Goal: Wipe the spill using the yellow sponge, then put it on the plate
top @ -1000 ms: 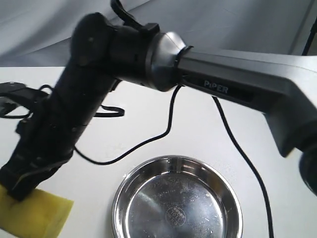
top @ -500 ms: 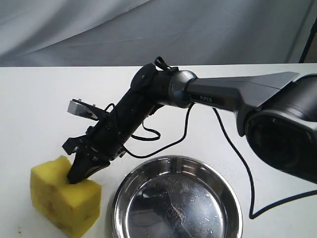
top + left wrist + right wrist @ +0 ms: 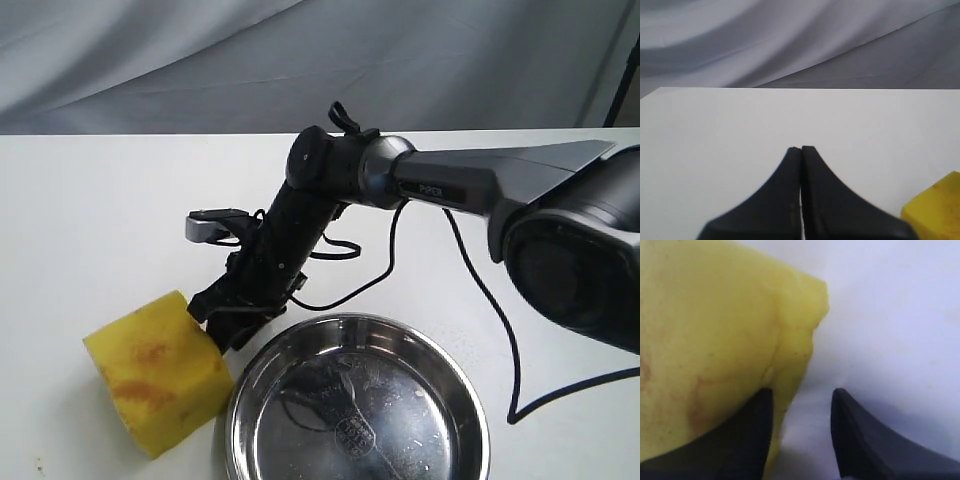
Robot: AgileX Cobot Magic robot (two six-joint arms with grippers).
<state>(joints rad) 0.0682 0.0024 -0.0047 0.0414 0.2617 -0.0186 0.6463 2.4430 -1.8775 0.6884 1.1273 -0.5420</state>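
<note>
Free room: bare tabletop (image 3: 90,210) left of and behind the yellow sponge (image 3: 155,372). Obstacles: the right arm (image 3: 300,220) slanting across the middle, its pincer (image 3: 226,322) at the sponge's plate-side edge; one black cable (image 3: 352,294) looped just behind the plate (image 3: 420,390), another trailing past its right side. No gap shows between sponge and plate rim.

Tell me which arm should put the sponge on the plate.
Right. The right gripper is at the yellow sponge, which sits just beside the plate. The left gripper is shut and not touching it.
</note>
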